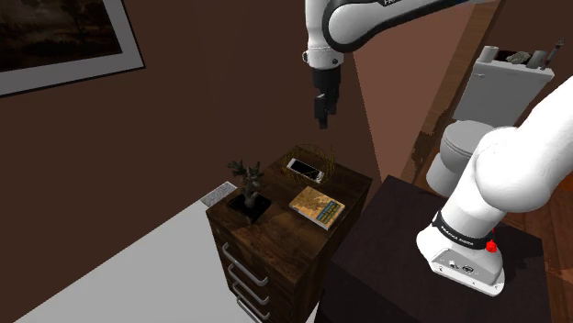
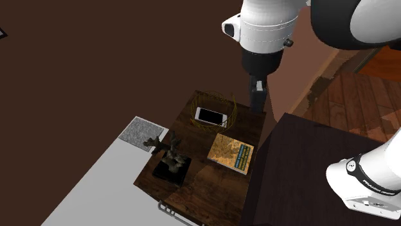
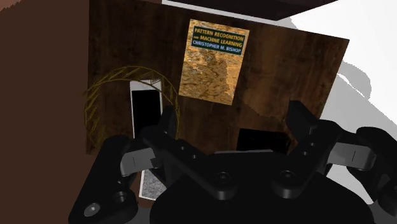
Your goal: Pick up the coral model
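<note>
At the middle of the shoulder view, a dark wooden table [image 1: 275, 234] with drawers carries a phone [image 1: 305, 168] lying inside a golden wire basket [image 1: 312, 148], with a book [image 1: 317, 206] just beside it. A toilet [image 1: 464, 142] stands at upper right. A framed picture [image 1: 64, 41] hangs at upper left.

Dark brown wall [image 1: 184, 101] behind, a framed picture [image 1: 55, 41] hanging on it. Front and centre, a dark wooden drawer cabinet [image 1: 285, 237] with metal handles [image 1: 243, 271]. White toilet [image 1: 482, 119] beyond, over wooden floor [image 2: 360, 96].
</note>
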{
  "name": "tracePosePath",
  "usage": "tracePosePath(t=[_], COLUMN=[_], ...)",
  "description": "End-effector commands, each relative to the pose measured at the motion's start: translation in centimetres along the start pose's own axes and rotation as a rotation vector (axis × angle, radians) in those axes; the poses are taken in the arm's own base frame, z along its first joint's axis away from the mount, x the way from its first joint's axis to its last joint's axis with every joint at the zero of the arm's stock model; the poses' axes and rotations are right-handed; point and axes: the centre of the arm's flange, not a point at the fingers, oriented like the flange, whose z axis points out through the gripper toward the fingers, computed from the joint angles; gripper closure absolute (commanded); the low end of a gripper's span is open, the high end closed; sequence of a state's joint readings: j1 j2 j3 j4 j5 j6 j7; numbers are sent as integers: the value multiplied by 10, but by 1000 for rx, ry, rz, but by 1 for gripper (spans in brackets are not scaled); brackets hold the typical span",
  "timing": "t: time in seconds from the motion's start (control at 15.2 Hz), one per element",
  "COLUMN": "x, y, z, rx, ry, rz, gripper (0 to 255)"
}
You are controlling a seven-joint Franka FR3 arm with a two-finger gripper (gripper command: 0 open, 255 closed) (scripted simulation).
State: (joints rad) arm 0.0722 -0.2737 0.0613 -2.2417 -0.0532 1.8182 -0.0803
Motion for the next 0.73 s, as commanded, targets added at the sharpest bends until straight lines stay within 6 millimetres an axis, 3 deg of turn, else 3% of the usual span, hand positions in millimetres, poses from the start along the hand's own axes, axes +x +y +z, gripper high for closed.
tracePosePath(t=[0.0,0.66], x=[25,145], y=[-6,-41], z=[11,63], rx=[-7,-41], ry=[-3,-21], rz=[-16,-91], gripper=[0,0])
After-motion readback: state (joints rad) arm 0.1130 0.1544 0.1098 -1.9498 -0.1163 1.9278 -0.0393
